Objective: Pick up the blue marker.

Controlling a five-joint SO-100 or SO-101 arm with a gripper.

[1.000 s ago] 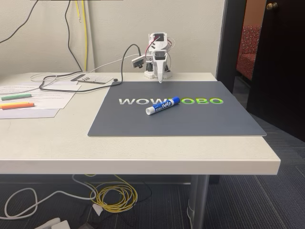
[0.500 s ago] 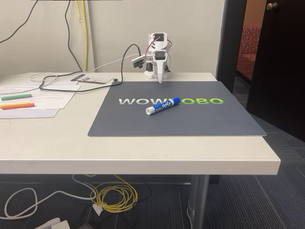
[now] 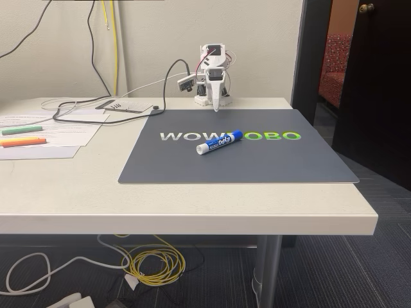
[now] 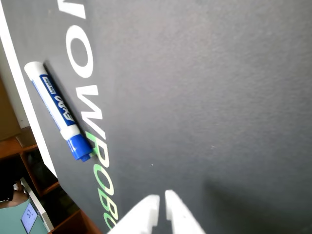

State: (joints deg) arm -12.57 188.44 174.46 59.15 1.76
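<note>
Marker: the blue marker looks light, stiff, round (may roll); grasp across mid-barrel.
Gripper: the gripper nearly closed, empty.

A dark grey mat is lying flat on the white surface, printed with white and green lettering that is also showing in the wrist view. At the left of the fixed view, a green highlighter and an orange highlighter are resting side by side on sheets of paper. Black cables are trailing across the back of the surface. Under it, yellow cable is coiling on the carpet beside a white cord.
</note>
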